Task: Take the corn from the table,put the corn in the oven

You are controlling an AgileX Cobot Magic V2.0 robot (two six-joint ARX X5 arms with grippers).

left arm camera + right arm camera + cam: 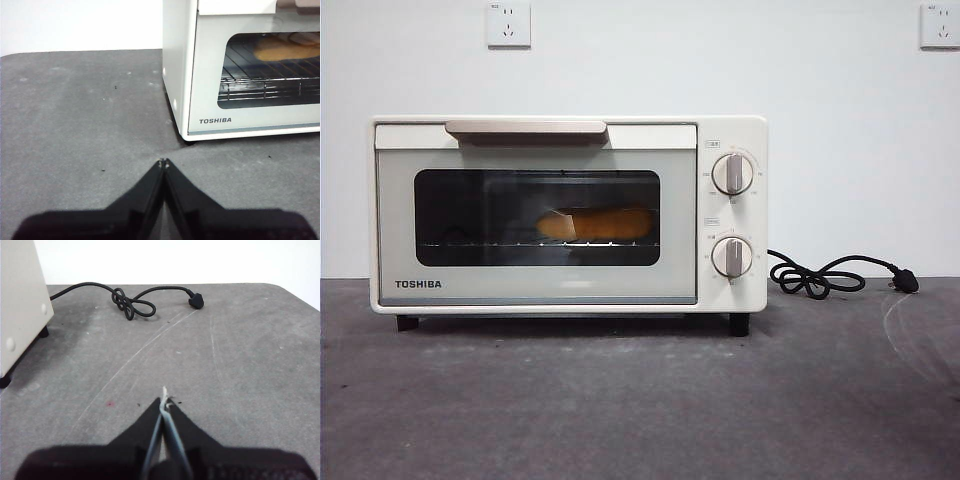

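While the corn [597,223] lies inside the shut oven [570,212], both arms' fingers closed, empty, well apart from it.

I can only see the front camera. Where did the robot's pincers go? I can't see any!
Observer: Both wait low over the table. The left pincer is shut and empty, off the oven's side away from the knobs.
Operator: And the other one?
Observer: The right pincer is shut too, holding nothing, on the side where the cord lies coiled.
Operator: Is the corn really on the rack?
Observer: Yes. The left wrist camera looks through the window and shows the corn lying on the wire rack, toward the back.
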